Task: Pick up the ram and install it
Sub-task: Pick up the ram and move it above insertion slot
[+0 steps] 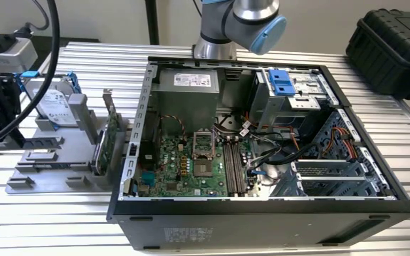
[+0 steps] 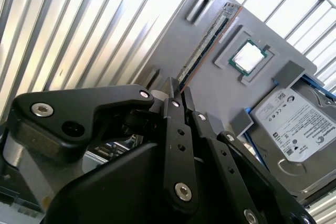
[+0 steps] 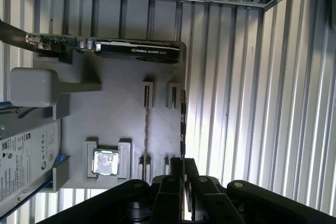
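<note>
- Your gripper has its fingers nearly pressed together, holding and covering the near end of the ram.
- Another ram stands on edge in the grey tray, beside the processor.

An open computer case lies on its side on a ribbed metal table, its green motherboard facing up. The processor socket sits near the board's middle, with long memory slots just beside it toward the exterior view's right. A grey power supply fills the far corner, next to a drive cage with a blue tab. Behind the case stands 1 robot arm. At the exterior view's left, a grey fixture tray holds an upright hard drive and an expansion card on edge. A black carrying case rests at the far right.
</note>
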`<action>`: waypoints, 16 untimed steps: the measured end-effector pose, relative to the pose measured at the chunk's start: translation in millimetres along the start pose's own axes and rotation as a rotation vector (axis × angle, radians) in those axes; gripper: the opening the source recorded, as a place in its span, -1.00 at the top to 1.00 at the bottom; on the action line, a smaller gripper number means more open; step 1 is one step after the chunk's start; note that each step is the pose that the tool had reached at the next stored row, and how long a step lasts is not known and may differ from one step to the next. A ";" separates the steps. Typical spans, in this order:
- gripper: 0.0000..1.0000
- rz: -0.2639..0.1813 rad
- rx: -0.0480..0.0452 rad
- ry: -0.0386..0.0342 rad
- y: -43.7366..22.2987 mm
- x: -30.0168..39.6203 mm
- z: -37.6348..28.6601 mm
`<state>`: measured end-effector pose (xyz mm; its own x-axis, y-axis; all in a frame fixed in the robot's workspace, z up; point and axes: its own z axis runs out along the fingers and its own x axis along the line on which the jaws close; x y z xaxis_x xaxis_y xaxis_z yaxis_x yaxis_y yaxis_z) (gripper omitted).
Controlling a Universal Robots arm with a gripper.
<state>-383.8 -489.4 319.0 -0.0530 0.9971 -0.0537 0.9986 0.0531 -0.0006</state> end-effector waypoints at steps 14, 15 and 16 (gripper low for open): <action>1.00 0.000 0.0001 -0.0001 0.0 -0.3 -5.3; 1.00 0.000 0.0001 -0.0001 0.0 -0.3 -5.5; 1.00 0.000 0.0000 0.0000 0.0 -0.3 -5.6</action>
<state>-383.8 -489.3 324.6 -0.0530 0.9971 -0.0537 0.9986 0.0531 -0.0006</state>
